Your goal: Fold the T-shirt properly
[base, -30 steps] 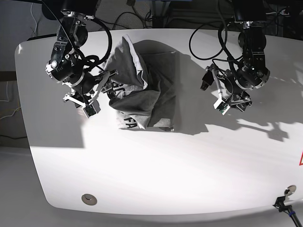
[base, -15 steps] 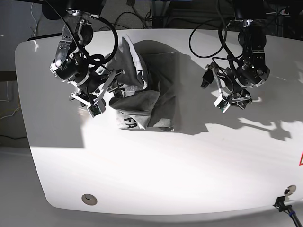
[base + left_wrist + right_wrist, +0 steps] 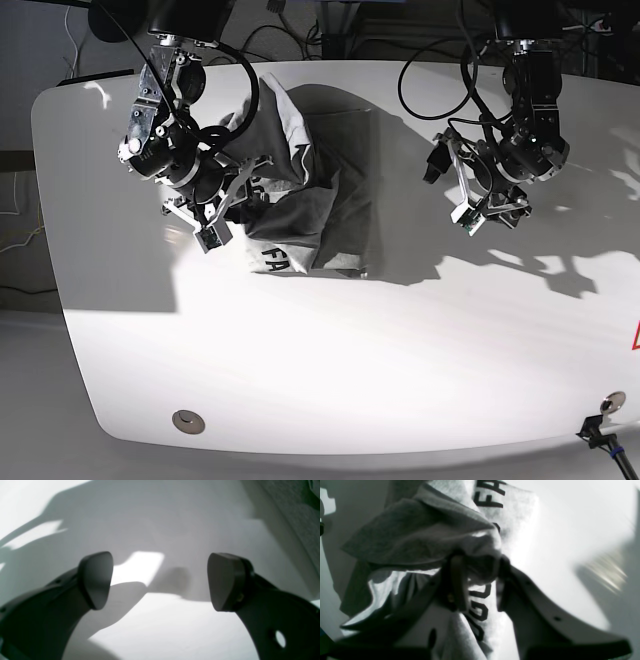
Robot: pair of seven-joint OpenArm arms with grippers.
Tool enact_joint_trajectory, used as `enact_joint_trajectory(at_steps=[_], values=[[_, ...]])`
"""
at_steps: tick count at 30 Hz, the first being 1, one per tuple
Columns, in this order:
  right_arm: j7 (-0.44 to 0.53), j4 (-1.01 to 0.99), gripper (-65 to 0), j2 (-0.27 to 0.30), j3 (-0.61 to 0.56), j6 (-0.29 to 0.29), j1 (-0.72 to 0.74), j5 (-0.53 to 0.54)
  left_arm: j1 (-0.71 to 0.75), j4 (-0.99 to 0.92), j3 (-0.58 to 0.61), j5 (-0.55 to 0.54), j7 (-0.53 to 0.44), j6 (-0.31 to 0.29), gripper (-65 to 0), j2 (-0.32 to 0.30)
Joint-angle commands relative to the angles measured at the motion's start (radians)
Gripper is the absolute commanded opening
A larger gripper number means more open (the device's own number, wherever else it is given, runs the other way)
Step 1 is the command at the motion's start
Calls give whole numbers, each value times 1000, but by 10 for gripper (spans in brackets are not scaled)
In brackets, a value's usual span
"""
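Note:
The light grey T-shirt [image 3: 330, 180] lies crumpled on the white table [image 3: 330, 350], left of centre, with black letters showing at its near edge. My right gripper [image 3: 238, 203] is at the shirt's left side. In the right wrist view, the right gripper [image 3: 480, 580] is closing on a bunched fold of the T-shirt [image 3: 425, 530] beside the lettering. My left gripper [image 3: 490, 212] hovers over bare table to the right of the shirt, apart from it. In the left wrist view, the left gripper [image 3: 160, 580] is open with nothing between its fingers [image 3: 96, 580].
A round metal insert [image 3: 187, 421] sits near the table's front left edge. A small black clamp [image 3: 598, 432] and a red mark [image 3: 635, 336] are at the right edge. Cables [image 3: 290, 40] run behind the table's back edge.
My right gripper has moved right onto the shirt's left edge and is closing on a fold. The left arm has stayed nearly in place and stays open.

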Motion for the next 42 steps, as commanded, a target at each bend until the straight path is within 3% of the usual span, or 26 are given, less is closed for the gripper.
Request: enact_joint_trajectory(at_steps=[1,6,11,18,24,30,31,35,37,40,42], values=[[21,23,-650,-23,-1,1,33,14,-12,18,-2,-12,-21,-1,-92,-5],[15,23,-650,-57,-80,-11,51,12,-12,18,-2,-12,-21,-1,-92,-6],[20,26,-650,-130,-204,-80,94,14,-12,18,-2,-12,-21,-1,-92,-8],[102,-80,-650,-130,-293,-168,172,63,-10,18,-3,-12,-21,-1,-92,-8],[204,-269,-650,-130,-294,-172,240,103,-10,18,-3,-12,-21,-1,-92,-8],[213,-344,-650,-130,-316,-174,261,103,-10,18,-3,-12,-21,-1,-92,-8],[213,-343,-637,-130,-339,-174,261,95,-10,18,-3,-12,-21,-1,-92,-8],[213,-327,-287,-130,-400,-204,261,95,-12,18,-3,-12,-21,-1,-92,-8],[213,-278,-168,-130,-403,-224,253,94,-12,18,-2,-12,-21,-1,-92,-6],[213,-162,-163,-80,-402,-231,218,94,-13,20,-2,-12,-21,-1,-92,-5],[210,-83,-179,-14,-402,-231,195,92,-15,48,0,-12,-21,-1,-92,-3]])
